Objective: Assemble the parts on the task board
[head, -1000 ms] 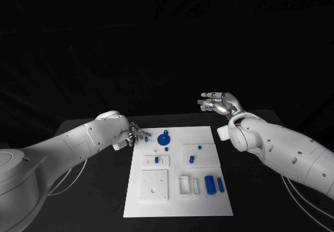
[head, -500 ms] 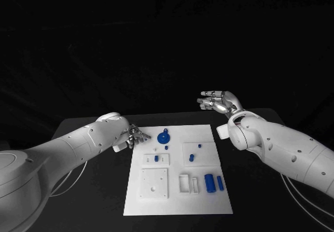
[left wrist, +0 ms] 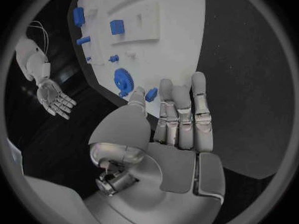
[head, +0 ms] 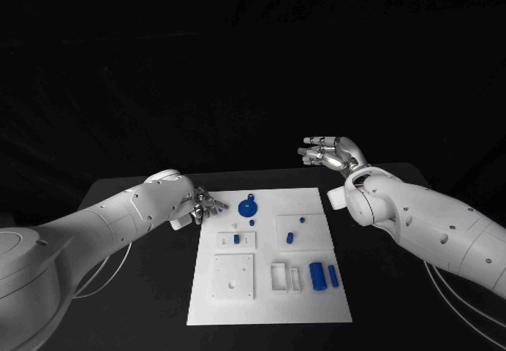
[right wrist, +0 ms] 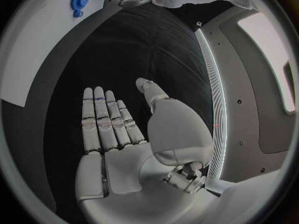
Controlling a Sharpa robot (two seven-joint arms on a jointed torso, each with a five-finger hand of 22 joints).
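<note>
The left hand (head: 202, 204) is held open and empty at the far left corner of the board (head: 269, 303), beside a small blue peg (left wrist: 151, 94) and gear (head: 248, 209). A pinch on the peg is likely called for. The right hand (head: 329, 154) is raised, open, well apart.

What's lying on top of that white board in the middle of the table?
On the task board lie small blue parts: a gear near the far edge, two cylinders in the near right corner, and several pegs on raised white blocks. Whatever sits beneath those blocks is covered.
</note>
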